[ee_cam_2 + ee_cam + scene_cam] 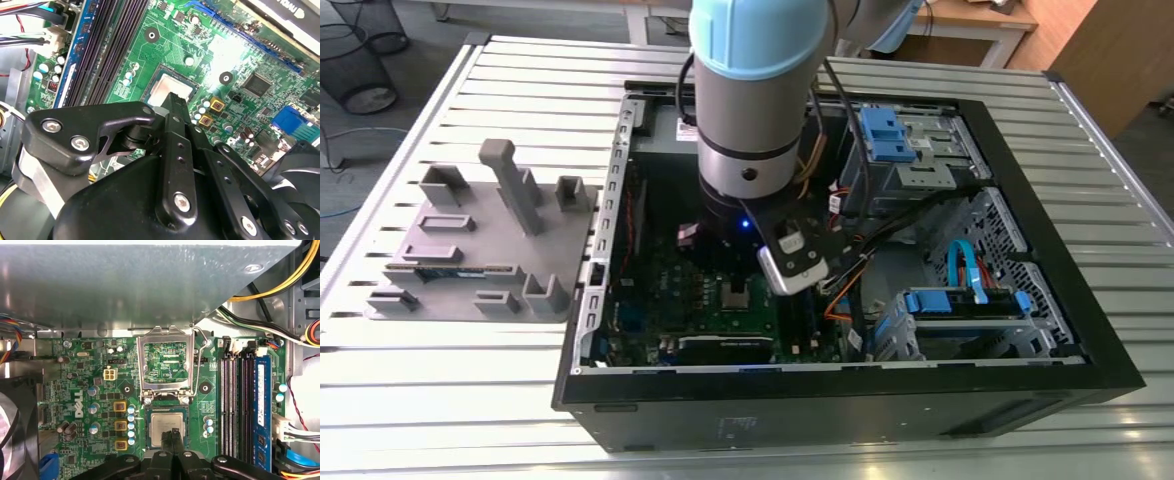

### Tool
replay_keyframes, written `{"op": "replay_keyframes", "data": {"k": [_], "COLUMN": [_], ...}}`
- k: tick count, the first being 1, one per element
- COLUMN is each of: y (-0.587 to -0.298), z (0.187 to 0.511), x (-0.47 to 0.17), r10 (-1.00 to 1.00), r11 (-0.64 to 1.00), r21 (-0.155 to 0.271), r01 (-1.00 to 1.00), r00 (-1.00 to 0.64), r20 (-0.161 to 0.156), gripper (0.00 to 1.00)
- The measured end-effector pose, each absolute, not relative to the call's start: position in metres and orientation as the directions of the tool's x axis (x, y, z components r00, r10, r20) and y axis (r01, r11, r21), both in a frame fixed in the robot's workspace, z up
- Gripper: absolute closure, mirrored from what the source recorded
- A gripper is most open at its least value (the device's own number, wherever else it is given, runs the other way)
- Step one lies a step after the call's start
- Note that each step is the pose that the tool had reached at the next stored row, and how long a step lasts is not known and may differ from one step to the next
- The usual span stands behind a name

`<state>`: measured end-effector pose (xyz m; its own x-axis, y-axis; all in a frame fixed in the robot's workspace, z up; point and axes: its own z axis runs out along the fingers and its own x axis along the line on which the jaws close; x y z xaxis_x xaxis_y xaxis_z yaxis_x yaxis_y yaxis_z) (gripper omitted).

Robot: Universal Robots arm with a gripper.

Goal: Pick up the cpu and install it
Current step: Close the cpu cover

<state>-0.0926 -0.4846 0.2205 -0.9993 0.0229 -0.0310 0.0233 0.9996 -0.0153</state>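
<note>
Inside, cpu [161,425] seated in its socket [165,409], pincer [173,435] closed empty over it, exterior view adds open computer case [827,405] mid-frame on tabletop [454,400].

The cpu [162,426], a small flat square chip with silvery top, is lying level inside the socket [144,432] on the green motherboard [90,390].

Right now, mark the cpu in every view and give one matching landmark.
Exterior view: cpu, a silvery square on the motherboard.
First wrist view: cpu at the tips of the jaws.
Second wrist view: cpu just beyond the jaws.
Landmark: black memory slots, in both wrist views.
</note>
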Motion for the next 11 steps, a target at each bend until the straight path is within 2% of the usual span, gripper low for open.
{"op": "replay_keyframes", "data": {"k": [11], "y": [-0.4846], "z": [0.2254], "x": [-0.0926], "r10": [0.023], "r11": [1.000], "r21": [-0.016], "r01": [0.023], "r00": [-0.999], "r20": [-0.031], "gripper": [0.89]}}
